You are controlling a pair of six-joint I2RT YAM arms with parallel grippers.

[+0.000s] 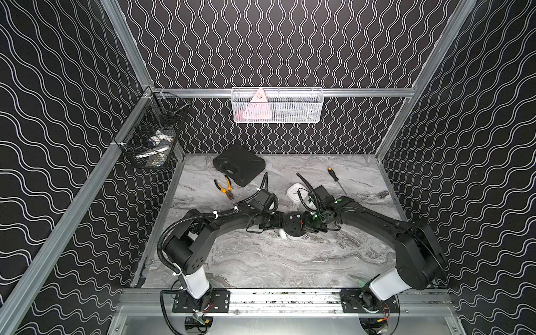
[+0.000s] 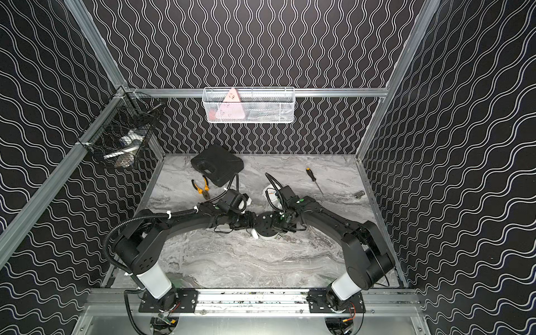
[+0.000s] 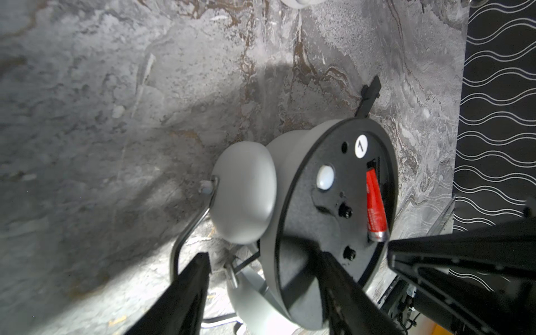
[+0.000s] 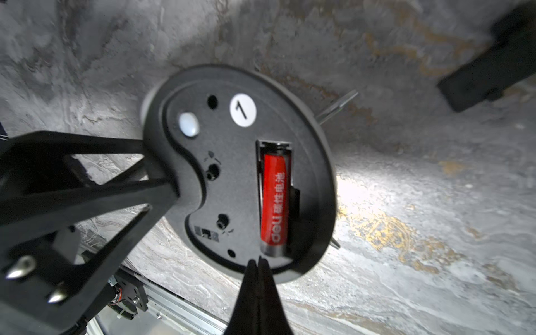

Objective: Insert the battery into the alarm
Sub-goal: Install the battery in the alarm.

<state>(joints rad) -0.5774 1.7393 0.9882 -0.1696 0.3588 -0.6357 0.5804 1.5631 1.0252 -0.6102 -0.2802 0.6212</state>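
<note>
Revealing lettering, right wrist view shows battery [image 4: 274, 203] in alarm [image 4: 226, 139].

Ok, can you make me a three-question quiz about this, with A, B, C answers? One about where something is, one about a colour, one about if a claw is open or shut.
1. The right gripper is: A wide open; B shut; C out of sight.
2. The battery sits: A in the back slot of the alarm; B under the alarm; C in the right gripper.
3. The battery's wrapper is mostly: A blue; B green; C red.
Answers: 1 B, its jaws touch in the right wrist view. 2 A, it lies in the uncovered slot. 3 C, red with a silver end.
</note>
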